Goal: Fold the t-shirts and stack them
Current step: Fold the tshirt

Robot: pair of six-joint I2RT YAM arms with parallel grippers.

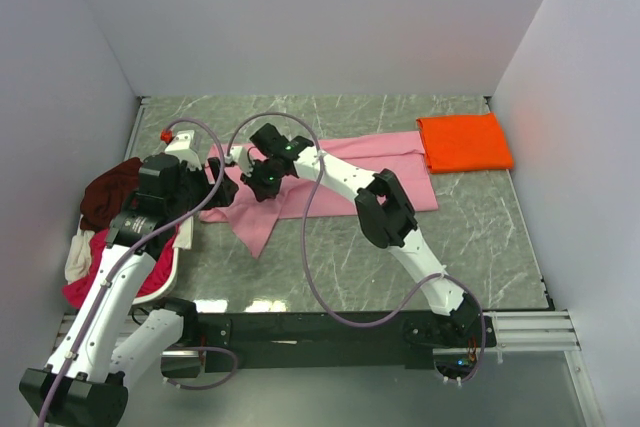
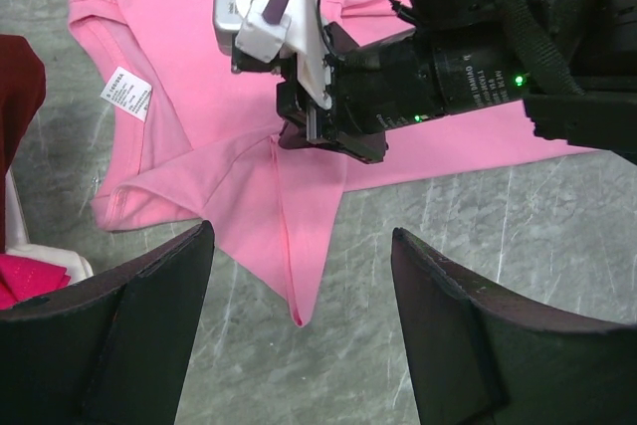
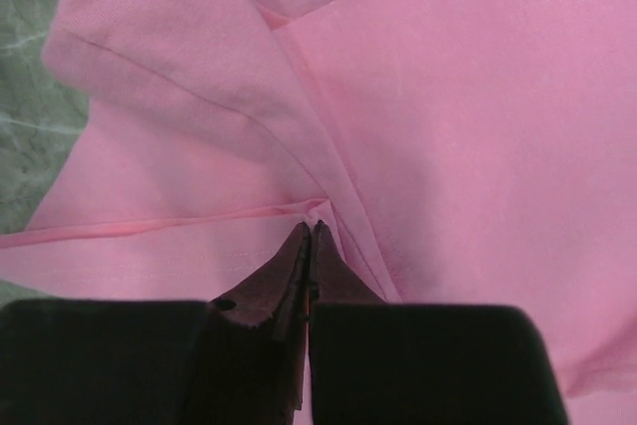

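A light pink t-shirt (image 1: 370,162) lies spread across the middle of the table, with a sleeve point hanging toward the front (image 2: 294,286). My right gripper (image 1: 262,179) is shut on a fold of the pink cloth (image 3: 478,97) at the shirt's left part; its tips (image 3: 311,228) pinch a seam ridge. It also shows in the left wrist view (image 2: 323,136). My left gripper (image 2: 301,234) (image 1: 215,190) is open and empty, above the sleeve point, just left of the right gripper. A folded bright orange t-shirt (image 1: 463,142) lies at the back right.
A pile of maroon (image 1: 108,192), magenta-red (image 1: 85,282) and cream (image 1: 78,257) shirts sits in a white tray (image 1: 178,247) at the left edge. A small red cable fitting sits on my left arm. Grey walls enclose the marble table (image 1: 470,247).
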